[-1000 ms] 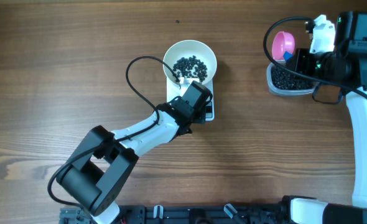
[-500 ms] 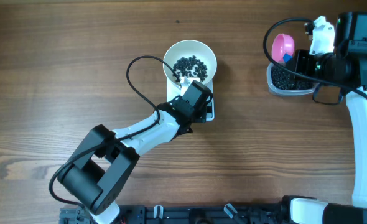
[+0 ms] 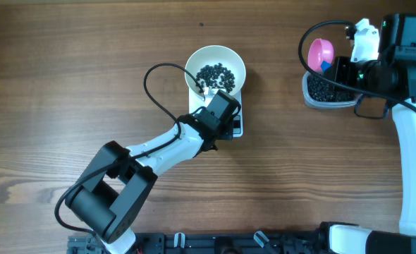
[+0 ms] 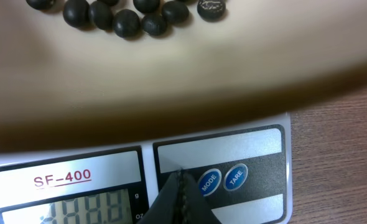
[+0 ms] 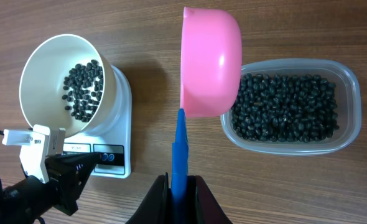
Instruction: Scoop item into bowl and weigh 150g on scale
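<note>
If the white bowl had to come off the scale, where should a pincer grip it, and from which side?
Take the bowl by its thin rim, probably from straight above, one finger inside and one outside: the smooth wall looks too wide to span. Pick the rim far from the left pincer, where the beans leave bare wall.

The tabletop [image 3: 88, 70] is brown wood with dark grain lines and a dull, smooth top. The bowl [image 3: 227, 56] is white, smooth and plain. The beans [image 3: 215, 73] are black and matt, not shiny. The scale [image 4: 65, 165] looks like smooth white plastic with a dark, glossy strip. The tub [image 5: 353, 118] is clear plastic. The scoop [image 5: 211, 62] is smooth pink plastic with a soft shine.
</note>
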You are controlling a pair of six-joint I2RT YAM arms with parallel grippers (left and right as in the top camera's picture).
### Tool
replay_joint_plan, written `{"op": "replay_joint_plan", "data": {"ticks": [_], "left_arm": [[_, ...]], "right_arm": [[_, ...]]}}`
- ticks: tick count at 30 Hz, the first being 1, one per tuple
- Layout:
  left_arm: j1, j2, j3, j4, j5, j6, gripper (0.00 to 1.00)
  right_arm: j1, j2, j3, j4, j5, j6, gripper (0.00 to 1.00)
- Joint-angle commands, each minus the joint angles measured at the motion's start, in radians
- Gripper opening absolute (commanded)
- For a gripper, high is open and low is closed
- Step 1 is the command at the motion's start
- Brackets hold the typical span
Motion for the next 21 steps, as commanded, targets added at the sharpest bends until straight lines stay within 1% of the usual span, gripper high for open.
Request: {"op": "replay_joint_plan", "data": {"ticks": [1, 5, 10, 14, 17, 21], "left_arm": [[0.001, 0.031, 0.009, -0.019, 0.055, 0.039, 0.04], [0.001, -0.071, 0.039, -0.061, 0.054, 0.047, 0.04], [0.001, -0.319, 0.049, -0.163, 0.053, 0.065, 0.04], [0.001, -0.475, 0.049, -0.243, 0.024, 0.065, 0.06], [0.001, -0.541, 0.048, -0.304, -0.026, 0.065, 0.07], [0.006, -0.548, 0.048, -0.356, -0.047, 0.087, 0.05]], "right_arm": [[-0.001, 0.009, -0.009, 0.004, 0.016, -0.006, 0.04], [-0.001, 0.009, -0.009, 0.006, 0.016, -0.006, 0.04], [-0.001, 0.009, -0.009, 0.006, 0.016, -0.006, 0.04], [-0.001, 0.009, -0.009, 0.007, 0.016, -0.007, 0.04], [-0.001, 0.009, -0.009, 0.008, 0.016, -0.01, 0.04], [-0.001, 0.009, -0.009, 0.009, 0.016, -0.01, 0.04]]}}
